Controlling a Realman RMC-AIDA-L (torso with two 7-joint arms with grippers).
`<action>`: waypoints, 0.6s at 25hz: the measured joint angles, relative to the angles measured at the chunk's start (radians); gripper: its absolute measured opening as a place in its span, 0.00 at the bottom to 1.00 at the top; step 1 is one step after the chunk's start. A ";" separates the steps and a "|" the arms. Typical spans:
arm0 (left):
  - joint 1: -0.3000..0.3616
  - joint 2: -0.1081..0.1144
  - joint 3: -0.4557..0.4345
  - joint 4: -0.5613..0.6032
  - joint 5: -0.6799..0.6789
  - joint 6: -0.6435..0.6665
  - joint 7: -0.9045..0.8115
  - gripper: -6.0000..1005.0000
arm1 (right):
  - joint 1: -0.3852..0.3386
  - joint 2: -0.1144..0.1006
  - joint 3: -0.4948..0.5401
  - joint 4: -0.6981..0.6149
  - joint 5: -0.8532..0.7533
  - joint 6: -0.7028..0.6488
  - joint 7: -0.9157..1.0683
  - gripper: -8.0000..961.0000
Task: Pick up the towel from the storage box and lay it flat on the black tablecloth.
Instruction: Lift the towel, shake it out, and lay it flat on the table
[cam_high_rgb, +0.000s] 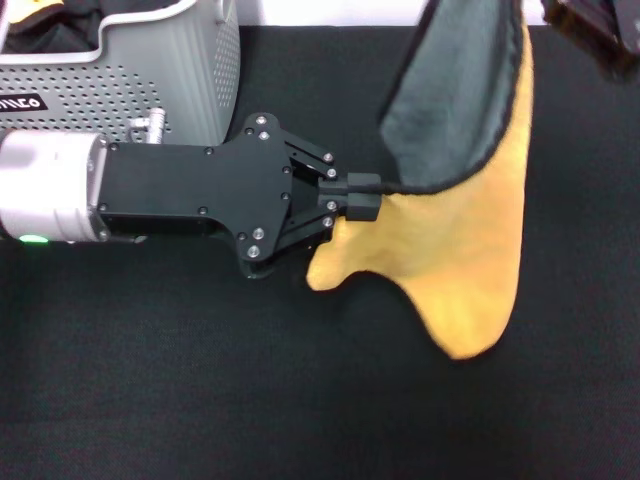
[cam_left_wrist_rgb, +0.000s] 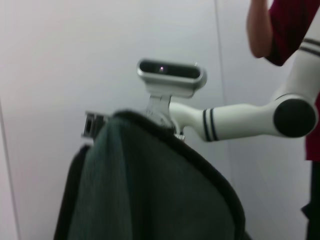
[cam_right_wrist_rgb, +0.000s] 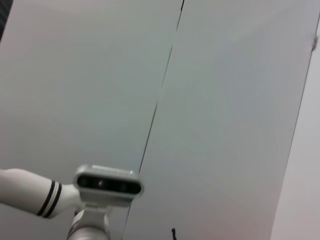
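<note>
Spreading comes next: my left gripper (cam_high_rgb: 366, 197) has its fingers pinched on the towel (cam_high_rgb: 470, 250) edge, which hangs above the black tablecloth (cam_high_rgb: 200, 380), clear of the storage box (cam_high_rgb: 150, 80). I'd pull sideways before lowering. Right gripper (cam_high_rgb: 600, 30) fingers: nearly closed.

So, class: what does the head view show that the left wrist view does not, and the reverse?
Only the head view shows the left gripper pinching the towel's edge, the storage box and the black tablecloth. Only the left wrist view shows the robot's right wrist camera and a person. Both show the towel's dark side.
</note>
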 joint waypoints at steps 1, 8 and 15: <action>-0.002 0.000 0.002 -0.020 0.001 -0.014 0.020 0.07 | 0.012 -0.002 0.000 -0.001 0.000 0.009 0.009 0.03; -0.004 -0.001 0.003 -0.128 -0.005 -0.092 0.109 0.07 | 0.040 0.008 0.000 -0.042 0.002 0.065 0.043 0.03; -0.015 -0.001 -0.005 -0.237 -0.021 -0.173 0.180 0.07 | 0.058 0.019 -0.004 -0.064 0.004 0.097 0.089 0.03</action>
